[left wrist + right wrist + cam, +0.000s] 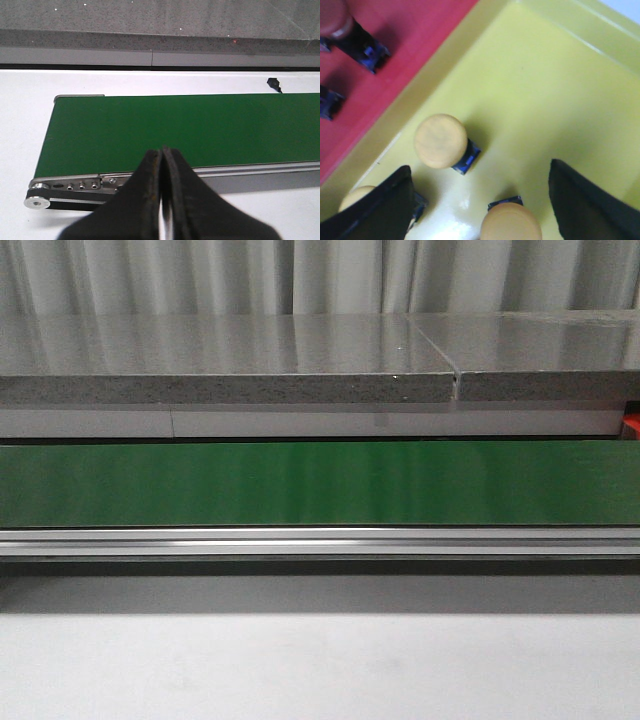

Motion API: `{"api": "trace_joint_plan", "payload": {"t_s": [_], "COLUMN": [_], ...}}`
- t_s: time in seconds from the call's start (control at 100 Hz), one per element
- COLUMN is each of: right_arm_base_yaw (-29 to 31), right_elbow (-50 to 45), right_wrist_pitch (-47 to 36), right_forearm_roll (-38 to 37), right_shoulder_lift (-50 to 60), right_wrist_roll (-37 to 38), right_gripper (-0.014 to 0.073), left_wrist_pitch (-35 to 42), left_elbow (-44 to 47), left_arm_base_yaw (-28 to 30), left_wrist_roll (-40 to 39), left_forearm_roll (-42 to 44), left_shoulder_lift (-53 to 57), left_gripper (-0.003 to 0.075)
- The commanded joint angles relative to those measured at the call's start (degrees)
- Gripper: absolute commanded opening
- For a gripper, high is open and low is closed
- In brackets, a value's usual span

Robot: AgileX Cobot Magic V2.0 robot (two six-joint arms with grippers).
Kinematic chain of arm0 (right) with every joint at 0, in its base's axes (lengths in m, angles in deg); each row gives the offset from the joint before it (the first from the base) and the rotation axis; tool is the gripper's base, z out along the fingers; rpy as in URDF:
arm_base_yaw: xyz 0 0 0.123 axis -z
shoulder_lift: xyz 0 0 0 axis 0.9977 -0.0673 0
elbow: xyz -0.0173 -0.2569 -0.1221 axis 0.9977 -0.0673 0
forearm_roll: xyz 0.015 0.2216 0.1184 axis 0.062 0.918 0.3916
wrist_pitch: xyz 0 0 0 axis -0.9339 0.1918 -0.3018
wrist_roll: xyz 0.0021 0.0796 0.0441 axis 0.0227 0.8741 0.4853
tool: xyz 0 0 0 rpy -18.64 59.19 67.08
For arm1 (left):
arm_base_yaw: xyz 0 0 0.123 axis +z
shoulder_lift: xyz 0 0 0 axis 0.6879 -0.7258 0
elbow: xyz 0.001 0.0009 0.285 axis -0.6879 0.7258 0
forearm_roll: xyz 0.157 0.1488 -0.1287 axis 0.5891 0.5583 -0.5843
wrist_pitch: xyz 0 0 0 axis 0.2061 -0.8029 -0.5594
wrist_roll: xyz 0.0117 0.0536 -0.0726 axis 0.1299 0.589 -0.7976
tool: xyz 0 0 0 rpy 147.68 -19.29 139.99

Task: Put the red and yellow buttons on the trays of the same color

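In the right wrist view my right gripper (480, 170) hangs open just above the yellow tray (545, 90). Three yellow buttons on blue bases stand in that tray: one (440, 140) beyond the fingertips, one (511, 222) between the spread fingers and touched by neither, one (355, 197) partly hidden behind a finger (380, 205). Beside it lies the red tray (415, 30), holding a red button (332, 17) and another blue base (327, 102). My left gripper (162, 151) is shut on nothing, near the end of the green belt (175, 130). No gripper or button shows in the front view.
The green conveyor belt (320, 483) runs across the front view with a metal rail (320, 540) along its near side and a grey stone counter (230, 360) behind. A small black item (273, 83) lies on the white table beyond the belt. A red sliver (632, 426) shows at the far right.
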Motion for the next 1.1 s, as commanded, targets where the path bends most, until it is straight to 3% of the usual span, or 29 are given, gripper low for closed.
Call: {"api": "trace_joint_plan", "payload": {"t_s": [0.0,0.25,0.67,0.9,1.09], "right_arm_base_yaw": [-1.98,-13.54,-35.63,-40.17,-40.50], "right_elbow": [1.14,1.14,0.84,0.18,-5.94], "right_wrist_pitch": [-3.01,-2.96,-0.30,7.01,7.63], "right_forearm_roll": [0.73,-1.11,-3.49,-4.82,-4.94], "right_shoulder_lift": [5.56,16.51,31.09,38.37,45.19], "right_wrist_roll": [-0.10,-0.45,-9.11,-11.79,-11.79], "right_gripper": [0.0562,0.0562,0.0562,0.0562,0.0562], "left_wrist_pitch": [4.22,4.22,4.22,4.22,4.22], "left_elbow": [-1.55,-1.55,-1.55,-1.55,-1.55], "left_arm_base_yaw": [-0.50,-0.50,-0.50,-0.50,-0.50], "left_wrist_roll": [-0.07,-0.07,-0.07,-0.07,-0.07], "left_forearm_roll": [-1.12,-1.12,-1.12,-1.12,-1.12], "left_shoulder_lift": [-0.43,-0.43,-0.43,-0.43,-0.43], "left_gripper": [-0.0019,-0.0019,-0.0019,-0.0019,-0.0019]}}
